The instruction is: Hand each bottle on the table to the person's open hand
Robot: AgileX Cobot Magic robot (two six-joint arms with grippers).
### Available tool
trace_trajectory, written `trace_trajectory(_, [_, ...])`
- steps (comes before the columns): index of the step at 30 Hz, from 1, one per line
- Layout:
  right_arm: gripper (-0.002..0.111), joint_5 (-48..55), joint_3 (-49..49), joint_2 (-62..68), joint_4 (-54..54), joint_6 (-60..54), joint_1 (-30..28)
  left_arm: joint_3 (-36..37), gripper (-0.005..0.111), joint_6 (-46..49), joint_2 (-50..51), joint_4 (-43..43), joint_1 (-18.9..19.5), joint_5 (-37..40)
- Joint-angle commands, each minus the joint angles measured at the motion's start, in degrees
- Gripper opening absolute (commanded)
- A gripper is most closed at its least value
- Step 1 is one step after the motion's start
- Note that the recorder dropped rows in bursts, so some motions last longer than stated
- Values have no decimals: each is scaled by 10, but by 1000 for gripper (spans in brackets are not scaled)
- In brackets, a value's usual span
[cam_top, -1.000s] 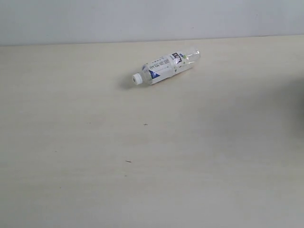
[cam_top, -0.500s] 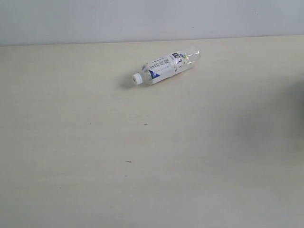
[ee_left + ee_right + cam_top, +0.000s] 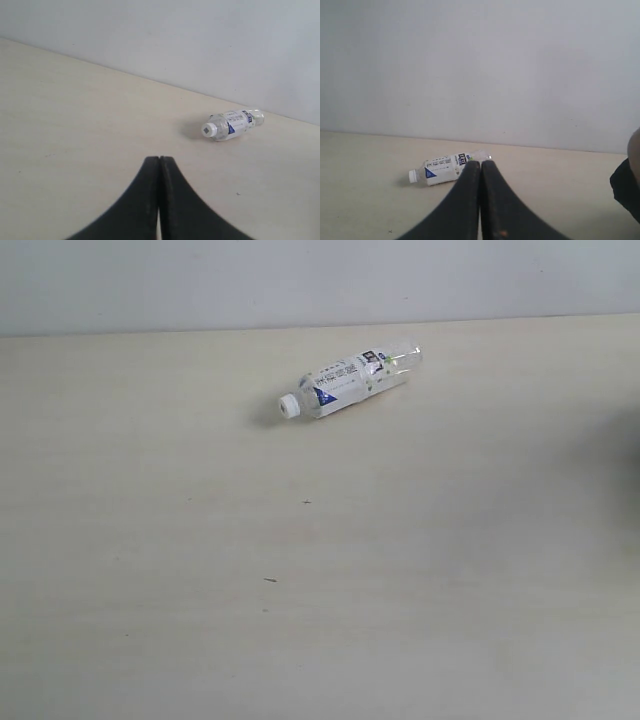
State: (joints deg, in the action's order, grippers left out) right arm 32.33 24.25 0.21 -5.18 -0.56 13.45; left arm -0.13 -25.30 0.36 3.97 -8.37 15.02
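Left gripper: jaws clenched, black fingers pressed flat together, nothing between them. Right gripper: same, jaws pressed together and empty. Both hang above bare table, and neither shows in the exterior view.

One bottle in sight, lying on its side on the table, clear plastic, white cap, white-blue label. It sits toward the far edge near the grey wall, with the cap pointing to the left of the exterior view. Nothing touches it.

In the left wrist view the bottle lies well ahead of the fingertips and off to one side, cap end facing the camera. In the right wrist view the bottle lies beyond the fingertips, and its base end is partly hidden behind them.

A few tiny dark specks mark the tabletop nearer the middle.

At the edge of the right wrist view there is a dark shape with a bit of skin tone above it, too cropped to tell what it is.
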Motion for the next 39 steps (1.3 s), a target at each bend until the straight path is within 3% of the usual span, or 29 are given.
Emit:
trace_trajectory(1, [0, -7, -4, -2, 0, 2, 1, 1, 0, 2, -4, 1, -2, -3])
trace_trajectory(39, [0, -15, -16, -2, 31, -45, 3, 1, 0, 2, -4, 1, -2, -3])
